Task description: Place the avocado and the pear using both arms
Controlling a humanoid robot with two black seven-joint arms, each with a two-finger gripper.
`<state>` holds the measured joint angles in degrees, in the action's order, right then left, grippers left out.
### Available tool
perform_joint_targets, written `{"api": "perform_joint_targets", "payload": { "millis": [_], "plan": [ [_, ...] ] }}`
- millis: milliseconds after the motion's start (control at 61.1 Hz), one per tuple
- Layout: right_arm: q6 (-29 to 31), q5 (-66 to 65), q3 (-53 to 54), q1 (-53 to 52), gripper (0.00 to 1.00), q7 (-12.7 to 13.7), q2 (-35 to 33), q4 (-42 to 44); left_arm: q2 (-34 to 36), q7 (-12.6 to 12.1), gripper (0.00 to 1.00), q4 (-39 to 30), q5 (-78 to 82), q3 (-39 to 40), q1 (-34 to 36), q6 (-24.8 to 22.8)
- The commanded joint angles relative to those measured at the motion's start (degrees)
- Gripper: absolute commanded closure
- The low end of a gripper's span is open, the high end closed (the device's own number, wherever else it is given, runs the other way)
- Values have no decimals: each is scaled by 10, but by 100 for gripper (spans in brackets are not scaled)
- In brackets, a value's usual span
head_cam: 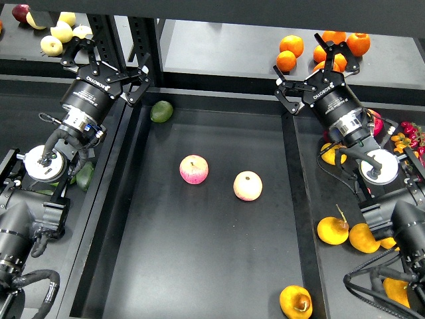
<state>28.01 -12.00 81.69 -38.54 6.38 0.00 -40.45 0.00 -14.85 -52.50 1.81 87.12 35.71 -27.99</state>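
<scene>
A green avocado (161, 111) lies in the far left corner of the black centre tray (199, 266). A yellow-orange pear (296, 302) with a brown dimple lies in the tray's near right corner. My left gripper (106, 63) is open and empty. It is over the tray's left rim, up and to the left of the avocado and apart from it. My right gripper (307, 66) is open and empty above the tray's far right rim, far from the pear.
Two pink-yellow apples (194, 169) (248, 185) lie mid-tray. Oranges (290, 46) sit on the back right shelf and pale apples (63, 30) on the back left. More pears (332, 230) lie in the right bin. A dark avocado (84, 176) shows beside my left arm.
</scene>
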Motion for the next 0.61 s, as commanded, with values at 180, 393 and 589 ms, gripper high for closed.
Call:
{"api": "perform_joint_targets", "payload": {
  "millis": [180, 393, 589],
  "plan": [
    [0, -3, -4, -1, 0, 62, 0, -2, 0, 4, 0, -5, -1, -26, -4, 0],
    [0, -11, -15, -15, 0, 136, 0, -16, 0, 9, 0, -6, -1, -32, -4, 0],
    [0, 2, -115, -22, 0, 186, -49, -88, 0, 9, 0, -3, -1, -29, -5, 0]
  ]
}}
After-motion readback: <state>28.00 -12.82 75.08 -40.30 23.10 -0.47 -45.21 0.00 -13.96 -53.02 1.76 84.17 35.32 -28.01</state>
